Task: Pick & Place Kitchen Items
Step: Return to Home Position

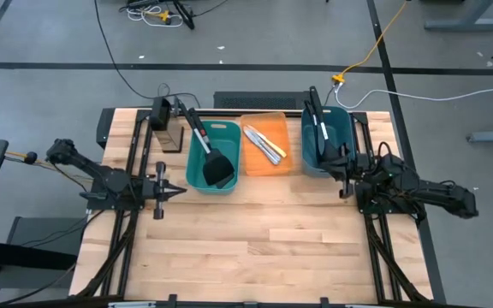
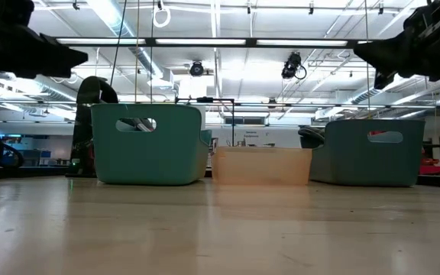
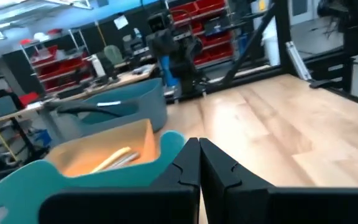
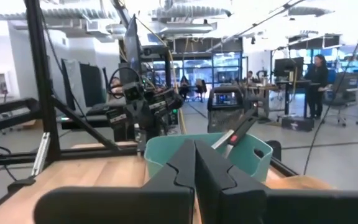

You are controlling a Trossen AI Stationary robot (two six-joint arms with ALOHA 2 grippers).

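Note:
Black spatulas (image 1: pixel 215 162) lie in the left teal bin (image 1: pixel 193 171), their handles leaning on its far rim. Small silver knives (image 1: pixel 265 144) lie in the orange bin (image 1: pixel 272 168). Black ladles (image 1: pixel 318 127) lie in the right teal bin (image 1: pixel 336 128). My left gripper (image 1: pixel 181 190) is shut and empty, above the table just left of the left teal bin's near corner; its shut fingers show in its wrist view (image 3: pixel 199 158). My right gripper (image 1: pixel 342 178) is shut and empty at the right teal bin's near edge (image 4: pixel 194 158). A red-tipped handle (image 4: pixel 234 134) sticks out of a teal bin ahead of it.
The three bins stand in a row across the table's far half, also seen in the low view (image 2: pixel 150 145), (image 2: pixel 262 166), (image 2: pixel 369 153). A black box (image 1: pixel 166 128) stands at the far left. Bare wood (image 1: pixel 255 239) fills the near half. People show in the room beyond (image 4: pixel 319 78).

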